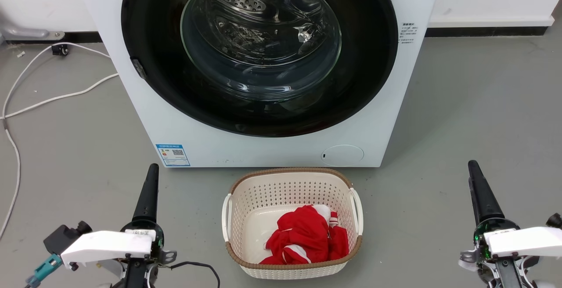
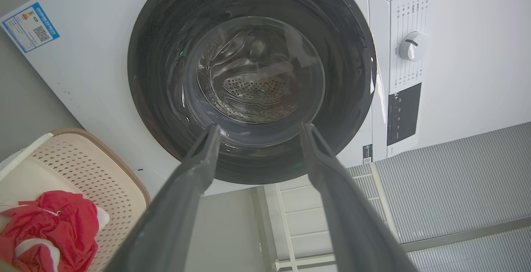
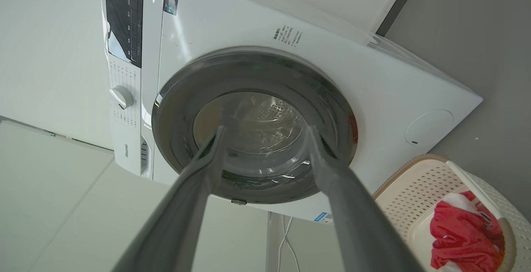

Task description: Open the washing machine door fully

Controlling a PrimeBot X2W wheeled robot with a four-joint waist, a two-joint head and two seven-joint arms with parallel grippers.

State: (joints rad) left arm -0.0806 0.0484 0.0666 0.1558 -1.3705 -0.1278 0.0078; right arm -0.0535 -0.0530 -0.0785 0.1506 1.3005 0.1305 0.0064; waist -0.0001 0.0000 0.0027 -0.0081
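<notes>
The washing machine door (image 1: 149,59) is a large round glossy black ring with a bulging glass window, lying flush against the white machine (image 1: 263,152). A small grey catch (image 1: 139,68) sits on its left edge. My left gripper (image 1: 153,168) hovers low at the lower left, well short of the machine, and my right gripper (image 1: 472,165) is at the lower right. The left wrist view faces the door (image 2: 157,77) between the open left gripper (image 2: 260,127) fingers, which hold nothing. The right wrist view frames the door (image 3: 249,69) beyond the open, empty right gripper (image 3: 266,129).
A cream laundry basket (image 1: 292,178) with a red and white garment (image 1: 307,235) stands on the grey floor right in front of the machine, between my arms. White cables (image 1: 57,97) trail over the floor at the left. The control knob (image 2: 412,46) is on the machine's top panel.
</notes>
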